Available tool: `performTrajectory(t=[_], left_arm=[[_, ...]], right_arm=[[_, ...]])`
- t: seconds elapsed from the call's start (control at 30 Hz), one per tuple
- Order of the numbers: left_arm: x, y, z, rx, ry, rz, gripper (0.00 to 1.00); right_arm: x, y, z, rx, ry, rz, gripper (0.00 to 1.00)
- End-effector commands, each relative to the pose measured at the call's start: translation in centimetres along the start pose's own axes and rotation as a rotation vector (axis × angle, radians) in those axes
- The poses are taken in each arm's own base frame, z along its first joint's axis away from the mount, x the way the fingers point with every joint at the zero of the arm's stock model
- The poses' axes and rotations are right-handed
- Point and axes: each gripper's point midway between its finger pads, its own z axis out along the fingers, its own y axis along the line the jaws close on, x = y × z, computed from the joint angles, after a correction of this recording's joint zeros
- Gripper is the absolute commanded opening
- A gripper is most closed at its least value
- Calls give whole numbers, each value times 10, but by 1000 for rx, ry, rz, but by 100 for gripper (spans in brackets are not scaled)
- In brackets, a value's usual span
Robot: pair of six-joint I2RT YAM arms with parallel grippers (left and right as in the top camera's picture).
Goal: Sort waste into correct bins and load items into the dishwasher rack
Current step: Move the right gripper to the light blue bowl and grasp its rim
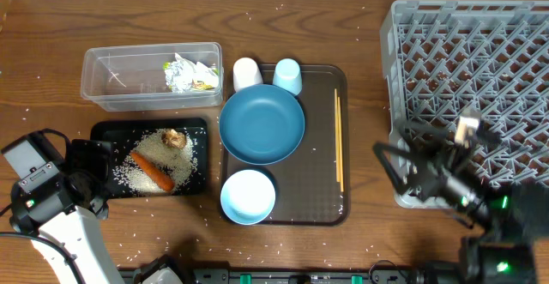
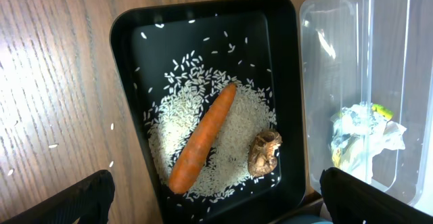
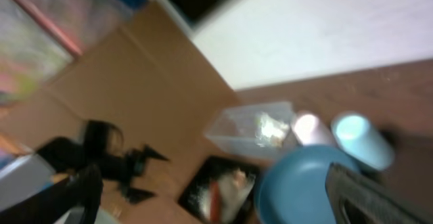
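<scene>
One carrot (image 1: pixel 152 171), one brown lump (image 1: pixel 174 138), one crumpled wrapper (image 1: pixel 190 74) — and rice grains (image 1: pixel 147 149) too many to count. Two bins: one clear tub (image 1: pixel 94 82), one black tray (image 1: pixel 101 134). Two cups: one white cup (image 1: pixel 247 73), one light-blue cup (image 1: pixel 287 76). One blue plate (image 1: pixel 262 123), one white bowl (image 1: pixel 249 196), one brown serving tray (image 1: pixel 322 147), one grey rack (image 1: pixel 463 52). The chopsticks (image 1: pixel 338 138) read as two thin lines, side by side.

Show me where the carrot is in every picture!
Overhead: carrot at lower left, lying on rice in the black tray.
Left wrist: carrot in the middle, slanted.
Right wrist: carrot is probably the blurry orange streak at the bottom.
Shared landmark: the black tray, beside the clear tub.
</scene>
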Motion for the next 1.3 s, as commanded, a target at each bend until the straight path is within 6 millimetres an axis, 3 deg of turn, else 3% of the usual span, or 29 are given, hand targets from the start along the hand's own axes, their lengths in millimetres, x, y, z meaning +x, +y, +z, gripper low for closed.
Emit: performTrajectory(t=[0.0,0.17,0.3,0.43,0.63,0.8,0.9,1.1,1.27], left_arm=[[-5,0,-3,-4,-20,12,98],[-5,0,-3,-4,-20,12,98],[-5,-1,-3,-4,-20,12,98],[-5,0,-3,-4,-20,12,98],[-5,-1,-3,-4,-20,12,98],[-5,0,-3,-4,-20,12,98],[-5,0,-3,-4,-20,12,98],[-5,-1,-3,-4,-20,12,98],[-5,-1,-3,-4,-20,12,98]], right_arm=[[-24,-10,9,106,32,-188,99],[-31,-35,26,372,145,-250,99],[-7,-28,52,443,301,-301,99],[36,-19,83,476,465,-380,99],[126,-10,127,415,712,-436,99],[201,-8,141,393,903,-388,99],[246,10,143,303,1019,-332,99],[293,45,153,157,1081,-315,99],[318,41,161,173,1089,-367,99]])
